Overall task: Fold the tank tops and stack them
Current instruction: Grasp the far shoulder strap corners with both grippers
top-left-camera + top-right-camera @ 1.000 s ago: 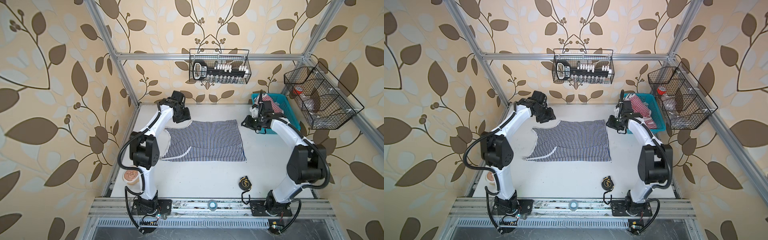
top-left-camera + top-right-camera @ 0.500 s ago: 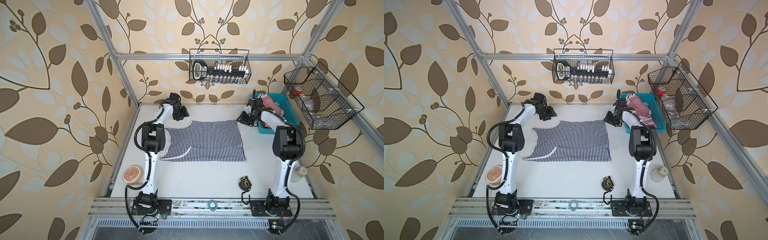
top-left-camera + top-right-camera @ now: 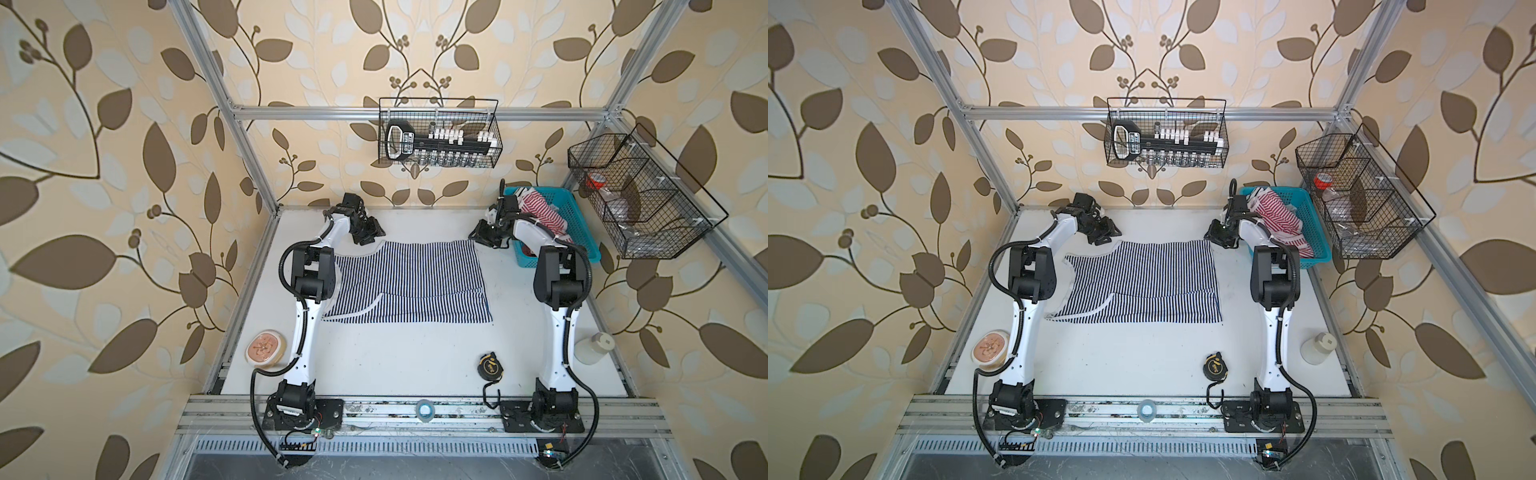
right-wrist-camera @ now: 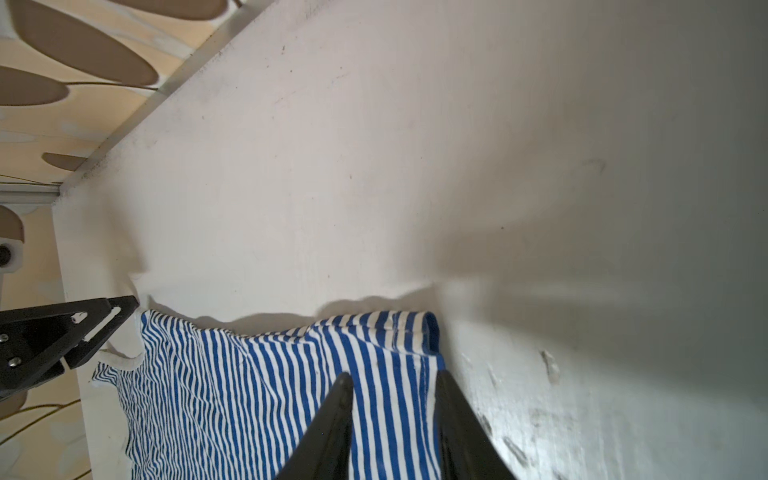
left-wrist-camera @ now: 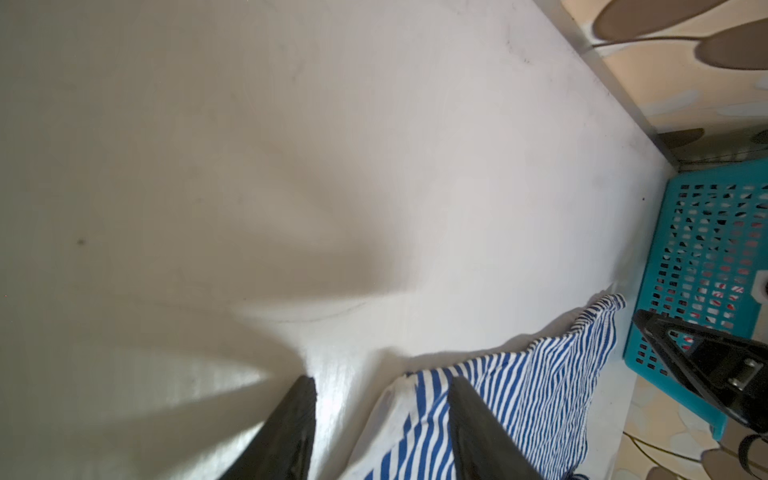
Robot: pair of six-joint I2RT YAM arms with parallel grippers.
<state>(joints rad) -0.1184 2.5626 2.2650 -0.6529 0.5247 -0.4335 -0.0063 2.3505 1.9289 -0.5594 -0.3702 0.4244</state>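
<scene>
Navy-and-white tank top [image 3: 407, 286] is lying flat on the table [image 3: 395, 361], and the red-and-white tank top [image 3: 540, 208] is sitting bunched in the blue basket [image 3: 584, 253]. I'm hovering both arms at the far corners. The left gripper [image 5: 382, 386] is standing with jaws parted halfway at the strap edge, and the right gripper [image 4: 395, 380] is set narrower, straddling the hem corner. Neither is gripping. I'm judging that pinching both corners equally deep will keep the fold square.

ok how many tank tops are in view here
2. The navy-and-white tank top lies spread on the table; the red-and-white tank top is bunched in the blue basket, far right. More may be hidden beneath it.
</scene>
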